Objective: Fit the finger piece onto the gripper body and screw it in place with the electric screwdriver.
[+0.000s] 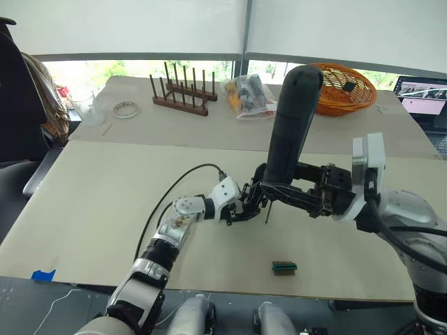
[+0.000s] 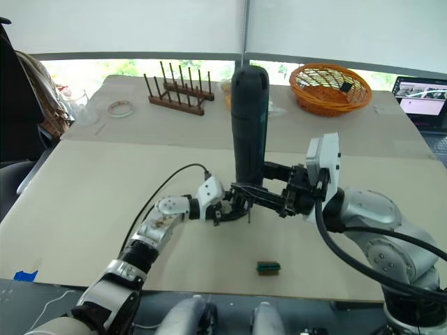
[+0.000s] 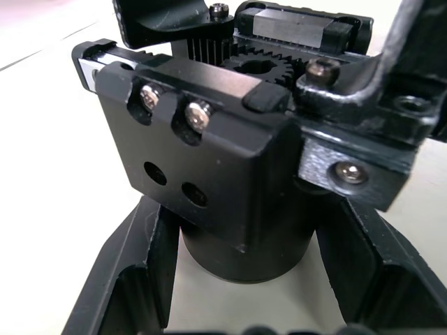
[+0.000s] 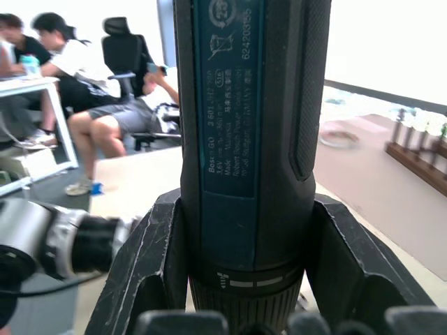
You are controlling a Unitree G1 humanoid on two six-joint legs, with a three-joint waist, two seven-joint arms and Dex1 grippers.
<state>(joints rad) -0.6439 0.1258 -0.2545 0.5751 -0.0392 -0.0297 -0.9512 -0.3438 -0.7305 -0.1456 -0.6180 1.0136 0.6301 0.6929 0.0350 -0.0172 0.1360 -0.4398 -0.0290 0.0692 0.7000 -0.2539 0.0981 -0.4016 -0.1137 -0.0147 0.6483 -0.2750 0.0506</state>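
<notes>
My left gripper is shut on the gripper body, a squat black mechanism with a round base, gears and screws, held just above the table mid-front. My right gripper is shut on the electric screwdriver, a thick black cylinder standing nearly upright with its rounded end up. Its thin bit points down right beside the gripper body; whether they touch I cannot tell. In the right wrist view the screwdriver sits between both fingers. The finger piece is hidden among the black parts.
A small green-and-black block lies near the table's front edge. At the back stand a wooden peg rack, a tape roll, a bag of items, an orange basket and a laptop. Seated people show beyond the table.
</notes>
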